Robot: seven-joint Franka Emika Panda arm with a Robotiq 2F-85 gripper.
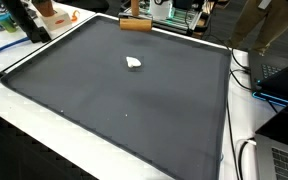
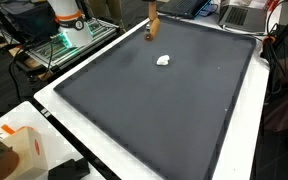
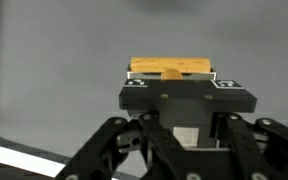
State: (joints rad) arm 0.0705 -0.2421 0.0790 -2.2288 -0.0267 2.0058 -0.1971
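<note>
A light wooden block (image 3: 171, 68) on a handle sits at the far end of my gripper (image 3: 171, 76) in the wrist view, with the jaws closed in on the handle from both sides. In both exterior views the block (image 1: 134, 25) (image 2: 152, 31) is held well above a dark mat (image 1: 114, 110) (image 2: 154, 110) near its far edge. A small white crumpled piece (image 1: 134, 63) (image 2: 164, 60) lies on the mat. The fingertips themselves are hidden behind the gripper's dark body.
The mat covers a white table (image 1: 29, 125). The robot's base (image 2: 69, 20) stands beside the middle of one side. An orange and white carton (image 2: 19, 150), a blue spatula-like utensil, a laptop (image 1: 284, 160) and cables (image 1: 246, 70) lie round the edges.
</note>
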